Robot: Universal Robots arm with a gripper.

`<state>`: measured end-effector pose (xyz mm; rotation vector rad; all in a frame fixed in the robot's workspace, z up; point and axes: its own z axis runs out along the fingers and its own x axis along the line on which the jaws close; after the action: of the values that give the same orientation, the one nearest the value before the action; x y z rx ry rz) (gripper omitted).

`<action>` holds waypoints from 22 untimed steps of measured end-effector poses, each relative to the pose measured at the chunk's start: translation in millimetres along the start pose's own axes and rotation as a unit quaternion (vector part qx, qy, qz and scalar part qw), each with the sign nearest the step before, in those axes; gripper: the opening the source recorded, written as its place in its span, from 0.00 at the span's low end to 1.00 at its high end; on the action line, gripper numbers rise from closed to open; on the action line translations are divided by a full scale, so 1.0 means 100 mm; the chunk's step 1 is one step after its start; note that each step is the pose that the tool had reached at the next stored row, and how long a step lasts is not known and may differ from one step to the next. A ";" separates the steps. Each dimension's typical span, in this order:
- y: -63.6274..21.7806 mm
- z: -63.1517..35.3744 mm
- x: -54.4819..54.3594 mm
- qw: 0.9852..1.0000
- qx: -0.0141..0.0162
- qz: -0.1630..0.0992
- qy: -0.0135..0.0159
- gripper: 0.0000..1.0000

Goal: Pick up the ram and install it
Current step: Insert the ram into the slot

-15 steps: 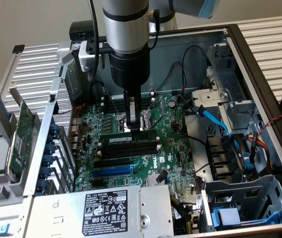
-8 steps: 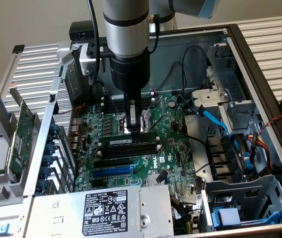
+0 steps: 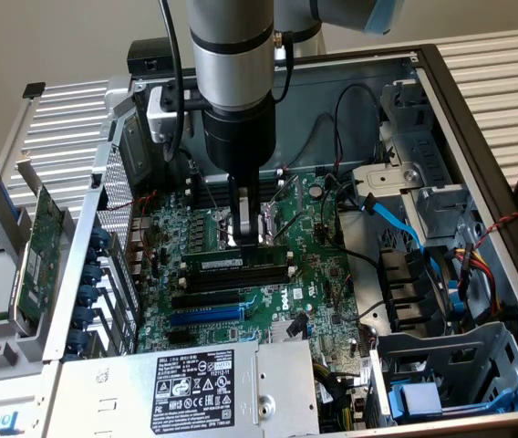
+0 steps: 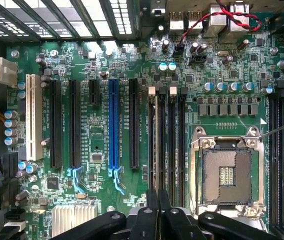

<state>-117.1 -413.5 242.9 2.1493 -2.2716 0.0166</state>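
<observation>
The hand [image 3: 246, 235], fingers closed on the ram's upper edge, hangs at frame centre, holding the ram [image 3: 233, 263] over a black memory slot on the motherboard [image 3: 327, 265]. This is probably the seating step, which calls for straight, even downward pressure until the end clips latch.

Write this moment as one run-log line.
gripper: shut | position: low over memory slots | ram: held in gripper over a slot | contact: cannot tell
</observation>
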 end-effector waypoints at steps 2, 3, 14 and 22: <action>0.000 0.001 0.00 1.000 0.000 0.000 0.000 0.12; 0.000 0.002 0.00 1.000 0.000 0.000 0.000 0.12; 0.000 0.023 0.01 1.000 0.000 0.000 0.000 0.12; 0.008 0.046 0.01 1.000 0.000 0.000 0.000 0.12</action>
<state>-118.0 -414.5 238.3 2.1495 -2.2716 0.0165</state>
